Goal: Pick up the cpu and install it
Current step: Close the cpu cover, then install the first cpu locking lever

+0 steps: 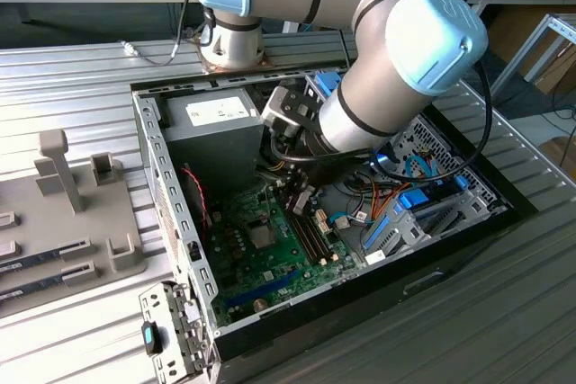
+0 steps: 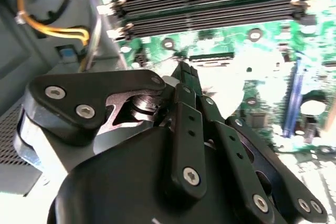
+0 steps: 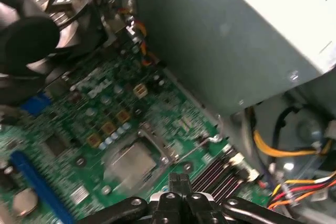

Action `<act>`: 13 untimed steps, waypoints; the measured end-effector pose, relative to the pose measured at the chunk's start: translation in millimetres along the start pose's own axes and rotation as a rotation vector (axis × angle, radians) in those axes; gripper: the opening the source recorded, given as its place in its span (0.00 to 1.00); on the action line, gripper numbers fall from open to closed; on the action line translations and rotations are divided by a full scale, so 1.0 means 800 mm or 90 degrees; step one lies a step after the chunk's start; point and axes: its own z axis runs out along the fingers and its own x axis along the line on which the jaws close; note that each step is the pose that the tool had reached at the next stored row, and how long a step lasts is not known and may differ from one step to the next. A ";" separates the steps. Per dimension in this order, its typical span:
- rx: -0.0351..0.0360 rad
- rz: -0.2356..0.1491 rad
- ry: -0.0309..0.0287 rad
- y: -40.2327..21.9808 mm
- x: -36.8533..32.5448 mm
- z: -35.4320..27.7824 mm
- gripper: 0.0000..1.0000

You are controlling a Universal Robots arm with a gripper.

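The cpu (image 1: 262,237) is a small dull grey square lying flat on the green motherboard (image 1: 236,263) inside the open computer case. In the first wrist view the cpu (image 3: 131,162) sits within the silver socket frame (image 3: 160,148). My gripper (image 1: 301,202) hangs a little above the board between the cpu and the black memory slots (image 1: 310,236), off to the cpu's side and not touching it. Its black fingers are shut together in both wrist views, with nothing seen between them: gripper (image 3: 179,181), gripper (image 2: 185,73).
The grey power supply (image 1: 216,128) stands close behind the gripper. Yellow and red cables (image 3: 283,150) run beside the memory slots (image 2: 210,1). A black fan (image 3: 31,40) sits at the board's far end. Case walls (image 1: 166,195) enclose everything. A grey holder tray (image 1: 72,213) lies outside.
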 end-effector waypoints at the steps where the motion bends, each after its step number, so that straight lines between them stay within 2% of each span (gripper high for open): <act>1: 0.0024 0.000 0.0027 -0.0002 0.0002 0.0000 0.11; 5: 0.0024 0.001 0.0028 -0.0015 -0.0015 0.0000 0.11; 9: 0.0001 0.001 0.0049 -0.0124 -0.0141 0.0004 0.11; 13: 0.0000 0.001 0.0049 -0.0040 -0.0247 0.0028 0.11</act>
